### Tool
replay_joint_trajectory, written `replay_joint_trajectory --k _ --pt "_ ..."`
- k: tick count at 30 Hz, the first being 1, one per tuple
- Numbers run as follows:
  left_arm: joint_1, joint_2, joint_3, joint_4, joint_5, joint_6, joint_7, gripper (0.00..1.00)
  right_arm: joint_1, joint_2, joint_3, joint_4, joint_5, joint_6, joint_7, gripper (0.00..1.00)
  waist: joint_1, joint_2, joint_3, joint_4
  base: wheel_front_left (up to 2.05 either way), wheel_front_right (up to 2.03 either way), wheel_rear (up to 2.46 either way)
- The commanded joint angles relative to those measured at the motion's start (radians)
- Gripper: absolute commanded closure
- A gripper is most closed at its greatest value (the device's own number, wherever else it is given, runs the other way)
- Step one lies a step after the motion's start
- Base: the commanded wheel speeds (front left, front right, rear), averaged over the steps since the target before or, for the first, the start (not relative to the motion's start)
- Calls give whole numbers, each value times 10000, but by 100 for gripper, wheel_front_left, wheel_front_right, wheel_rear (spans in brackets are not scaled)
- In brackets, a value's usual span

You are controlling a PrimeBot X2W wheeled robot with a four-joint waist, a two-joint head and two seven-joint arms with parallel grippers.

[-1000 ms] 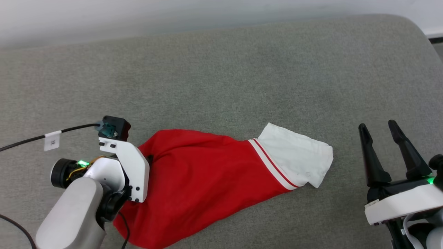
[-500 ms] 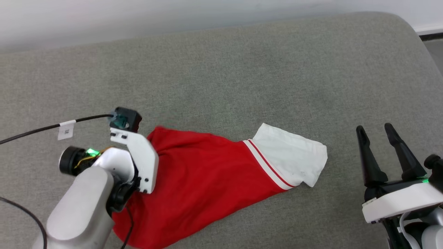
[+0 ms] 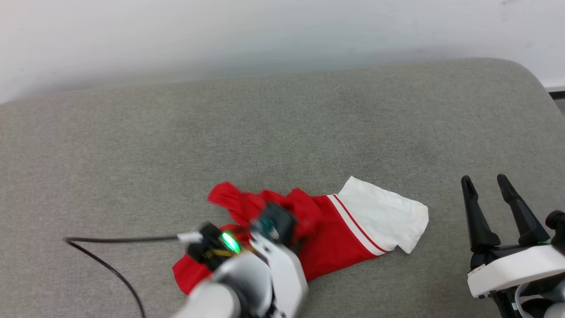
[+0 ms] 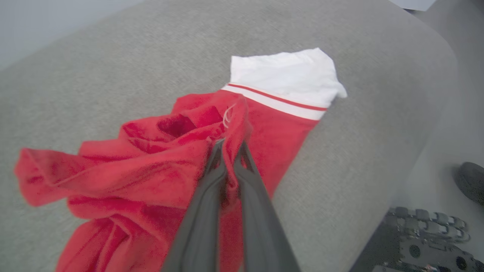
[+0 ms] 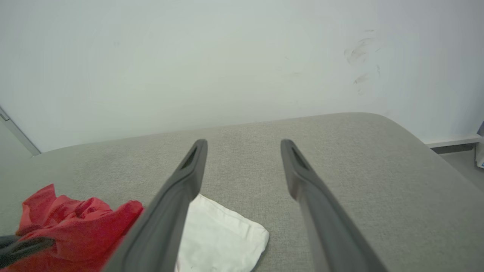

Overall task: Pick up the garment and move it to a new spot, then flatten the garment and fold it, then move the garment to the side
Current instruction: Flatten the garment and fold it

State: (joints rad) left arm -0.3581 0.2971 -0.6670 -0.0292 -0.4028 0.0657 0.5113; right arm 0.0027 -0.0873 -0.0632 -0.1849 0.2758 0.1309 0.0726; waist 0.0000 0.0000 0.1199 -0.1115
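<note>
A: State of the left gripper (image 4: 228, 145)?

B: Clamped on a fold of the garment (image 3: 340, 229), with red cloth pinched between the fingertips and bunched around them. The right gripper (image 3: 484, 181) is spread wide with nothing in it, well apart from the cloth, off to the right.

A: Step?

B: Looks like spreading or turning the cloth over. You hold one thin fold only, so swing it over to the right and let go, with the white end left on the cushion (image 3: 309, 123). Drag it and the pinch may slip.

A: And how does it look?

B: It lies front-centre on the grey cushion. The red part is crumpled in a heap at the left gripper and flatter toward the right. The white lining is turned out at the right end, with striped trim between it and the red. No letters or numbers showing. Limp stuff — expect it to hang and swing.
</note>
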Motion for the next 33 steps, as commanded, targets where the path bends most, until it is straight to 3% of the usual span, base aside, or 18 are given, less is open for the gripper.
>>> replay_joint_trajectory --k 1,9,10,11,12,17,19,23,27,33 --pt "475 -191 -413 11 -90 -141 118 100 110 78 -15 -69 -2 -3 59 0 0 0 -129 132 0 0 0" --pt "1604 -1009 -1837 1399 -565 -730 259 100 238 169 44 -205 -70 -3 235 0 0 0 -337 284 0 0 0" --pt "1656 -1118 -1890 1565 -606 -774 179 66 267 180 59 -209 -79 -3 223 0 0 0 -372 287 0 0 0" --pt "1661 -1206 -1929 1729 -613 -808 47 11 303 182 66 -224 -86 -3 247 0 0 0 -403 292 0 0 0" --pt "1666 -1295 -1947 1822 -599 -805 -121 0 325 184 55 -239 -89 -3 262 0 0 0 -428 303 0 0 0" --pt "1405 -1519 -1859 1820 -277 -744 -1211 0 468 223 -9 -324 -124 -3 299 0 0 0 -573 407 0 0 0" --pt "1245 -1648 -1762 1466 -15 -683 -2152 0 555 241 -28 -350 -122 -3 363 0 0 0 -696 473 0 0 0" --pt "1033 -1647 -1414 862 166 -495 -3059 0 614 255 -42 -378 -152 -3 419 0 0 0 -867 524 0 0 0" --pt "835 -1406 -866 610 128 -211 -3255 0 641 270 -51 -427 -168 -3 474 0 0 0 -922 548 0 0 0" --pt "148 -388 476 858 -374 135 -2239 0 529 291 -1 -521 -134 -3 482 0 0 0 -698 485 0 0 0"
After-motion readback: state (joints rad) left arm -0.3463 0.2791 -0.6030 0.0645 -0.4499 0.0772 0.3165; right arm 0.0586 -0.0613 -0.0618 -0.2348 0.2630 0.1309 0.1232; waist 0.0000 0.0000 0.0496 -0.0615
